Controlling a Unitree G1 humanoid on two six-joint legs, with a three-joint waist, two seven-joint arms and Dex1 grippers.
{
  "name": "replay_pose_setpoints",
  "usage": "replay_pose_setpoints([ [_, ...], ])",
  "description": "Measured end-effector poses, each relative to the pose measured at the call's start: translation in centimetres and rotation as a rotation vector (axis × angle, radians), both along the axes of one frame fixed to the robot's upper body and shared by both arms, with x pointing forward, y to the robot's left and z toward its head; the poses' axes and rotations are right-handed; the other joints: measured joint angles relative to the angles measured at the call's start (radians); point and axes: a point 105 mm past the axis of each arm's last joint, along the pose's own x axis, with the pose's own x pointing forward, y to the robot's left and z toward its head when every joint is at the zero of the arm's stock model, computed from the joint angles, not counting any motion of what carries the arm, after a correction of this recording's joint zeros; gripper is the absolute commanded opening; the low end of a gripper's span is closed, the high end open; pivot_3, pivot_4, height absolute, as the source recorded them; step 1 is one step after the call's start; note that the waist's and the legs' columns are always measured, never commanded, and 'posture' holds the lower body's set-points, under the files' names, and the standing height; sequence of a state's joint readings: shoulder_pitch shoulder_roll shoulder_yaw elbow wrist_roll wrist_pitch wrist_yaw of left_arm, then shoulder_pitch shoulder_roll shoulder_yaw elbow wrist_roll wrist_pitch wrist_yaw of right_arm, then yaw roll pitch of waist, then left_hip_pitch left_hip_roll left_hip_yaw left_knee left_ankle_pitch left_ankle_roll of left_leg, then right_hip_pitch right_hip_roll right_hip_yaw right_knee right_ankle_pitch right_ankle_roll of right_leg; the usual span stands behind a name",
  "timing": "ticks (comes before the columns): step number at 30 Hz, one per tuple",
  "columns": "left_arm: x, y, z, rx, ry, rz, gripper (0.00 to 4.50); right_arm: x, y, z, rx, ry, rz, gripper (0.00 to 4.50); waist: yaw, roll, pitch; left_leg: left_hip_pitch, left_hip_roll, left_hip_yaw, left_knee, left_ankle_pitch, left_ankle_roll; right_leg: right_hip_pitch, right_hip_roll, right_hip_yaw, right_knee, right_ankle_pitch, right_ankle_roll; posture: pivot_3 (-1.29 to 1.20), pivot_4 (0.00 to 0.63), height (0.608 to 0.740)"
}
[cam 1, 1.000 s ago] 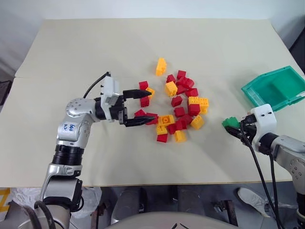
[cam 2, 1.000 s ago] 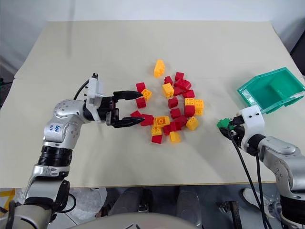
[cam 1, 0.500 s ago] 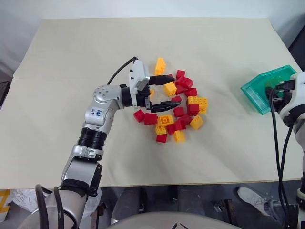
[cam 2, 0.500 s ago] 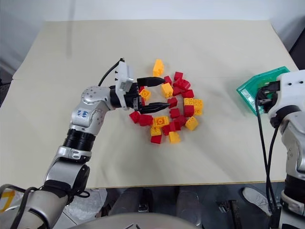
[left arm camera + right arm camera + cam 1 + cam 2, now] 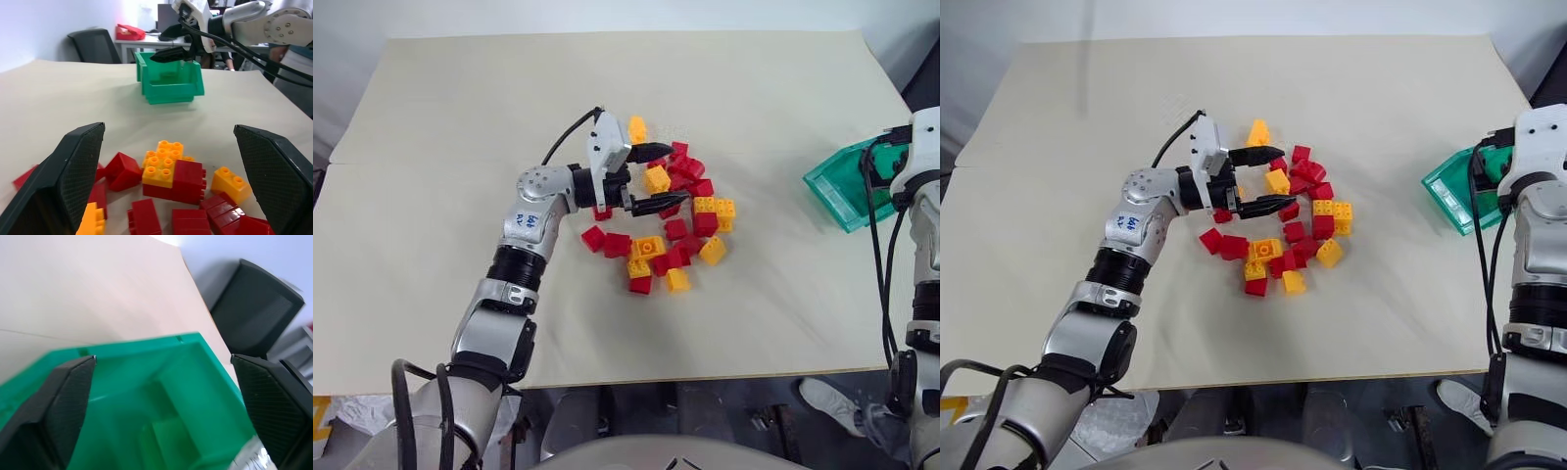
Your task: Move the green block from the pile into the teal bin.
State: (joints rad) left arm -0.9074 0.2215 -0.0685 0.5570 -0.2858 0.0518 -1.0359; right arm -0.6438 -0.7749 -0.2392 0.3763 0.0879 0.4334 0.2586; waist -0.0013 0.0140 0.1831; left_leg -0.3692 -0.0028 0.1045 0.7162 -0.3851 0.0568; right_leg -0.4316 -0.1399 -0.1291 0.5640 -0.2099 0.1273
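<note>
The pile [image 5: 680, 220] of red and yellow bricks lies mid-table. My left gripper [image 5: 677, 174] hovers open over the pile's far left part, one finger on each side of a yellow brick [image 5: 658, 179], touching nothing. The teal bin [image 5: 847, 191] stands tilted at the table's right edge. My right gripper [image 5: 173, 43] hangs over the bin, open and holding nothing. In the right wrist view a green blocky shape [image 5: 168, 433], apparently the green block, lies on the floor of the bin [image 5: 122, 350].
A single yellow brick [image 5: 636, 128] sits just beyond the pile. The beige table [image 5: 460, 117] is bare to the left and at the back. The bin is close to the table's right edge. Black chairs and a desk stand beyond the table [image 5: 98, 44].
My right gripper rose from the table in front of the bin to above it with the green block, then opened. My left gripper slid right over the pile, staying open.
</note>
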Motion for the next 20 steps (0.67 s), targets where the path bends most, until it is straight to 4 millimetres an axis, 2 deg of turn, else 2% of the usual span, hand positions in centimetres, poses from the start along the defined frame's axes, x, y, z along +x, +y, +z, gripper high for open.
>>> replay_pose_setpoints([
  [6, -0.1, 4.9, 0.0, 0.006, -0.002, 0.100, 4.50, -1.7, 4.1, -0.5, 0.002, 0.059, 0.340, 4.48, -0.002, 0.000, 0.000, 0.000, 0.001, -0.004, 0.000, 0.000, 0.000, 0.000, 0.000, 0.000, 0.000, 0.000, 0.000, 0.00, 0.150, 0.740],
  [11, -1.9, 11.5, -1.5, 0.078, 0.040, 0.161, 4.50, -5.9, 7.9, -3.1, 0.049, 0.235, 0.805, 4.48, -0.001, 0.000, 0.000, 0.002, 0.000, -0.008, 0.001, 0.000, 0.000, 0.001, 0.000, 0.000, 0.000, 0.000, 0.000, 0.00, 0.150, 0.740],
  [14, -3.6, 16.0, -3.4, 0.109, 0.120, 0.244, 4.50, -8.0, 7.2, -4.3, 0.053, 0.328, 0.974, 4.48, -0.003, 0.001, 0.001, 0.002, 0.000, -0.008, 0.002, 0.000, 0.000, 0.002, 0.000, 0.001, 0.000, 0.000, 0.000, 0.00, 0.150, 0.740],
  [20, -5.6, 17.9, -4.7, 0.101, 0.177, 0.294, 4.50, -7.7, 5.8, -3.4, 0.002, 0.317, 1.055, 4.48, 0.000, 0.001, 0.001, 0.006, -0.001, -0.009, 0.004, 0.000, 0.000, 0.004, -0.005, 0.001, 0.006, 0.001, 0.000, 0.00, 0.150, 0.740],
])
